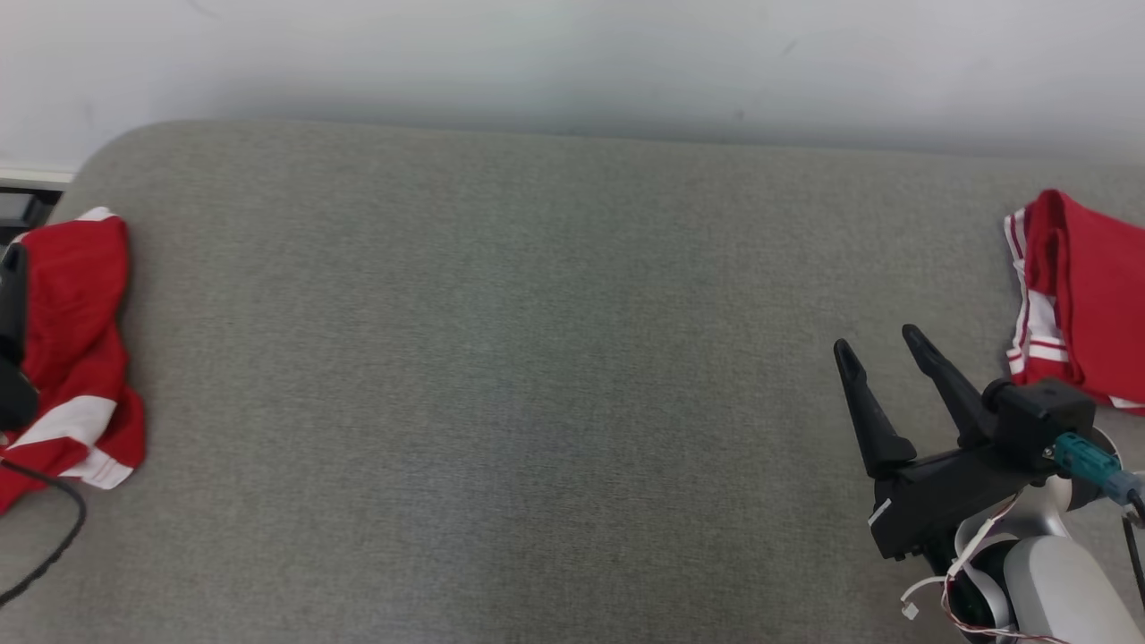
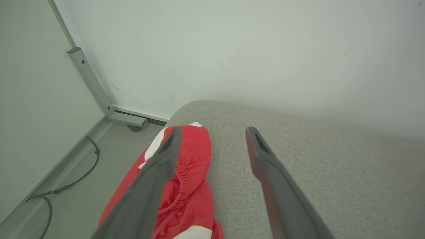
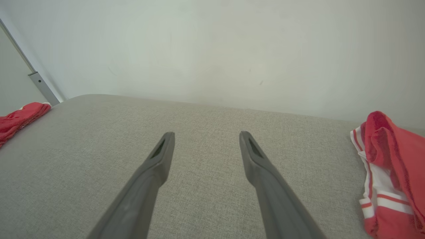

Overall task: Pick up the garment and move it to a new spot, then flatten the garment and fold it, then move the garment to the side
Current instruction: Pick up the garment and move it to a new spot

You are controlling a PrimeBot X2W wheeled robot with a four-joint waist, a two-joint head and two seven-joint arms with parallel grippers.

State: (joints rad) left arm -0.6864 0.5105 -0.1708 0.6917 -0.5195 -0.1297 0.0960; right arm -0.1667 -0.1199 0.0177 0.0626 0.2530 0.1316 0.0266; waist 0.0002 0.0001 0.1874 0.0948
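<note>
**Left gripper (image 2: 212, 132) and right gripper (image 1: 877, 342) held spread, empty**

A crumpled red-and-white garment (image 1: 76, 349) is seen at the left edge of the grey woven cushion (image 1: 537, 358), under the left gripper. A striped second garment (image 1: 1087, 295) lies far right, near the right gripper. A floor cable (image 2: 76, 179) is shown by the left wrist view.

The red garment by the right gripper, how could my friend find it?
Look at the grey cushioned surface against the white wall. At its right edge, beyond the open right gripper, lies the red garment. Unlike the other red garment at the left edge, it has thin red-and-white stripes along its trim.
</note>
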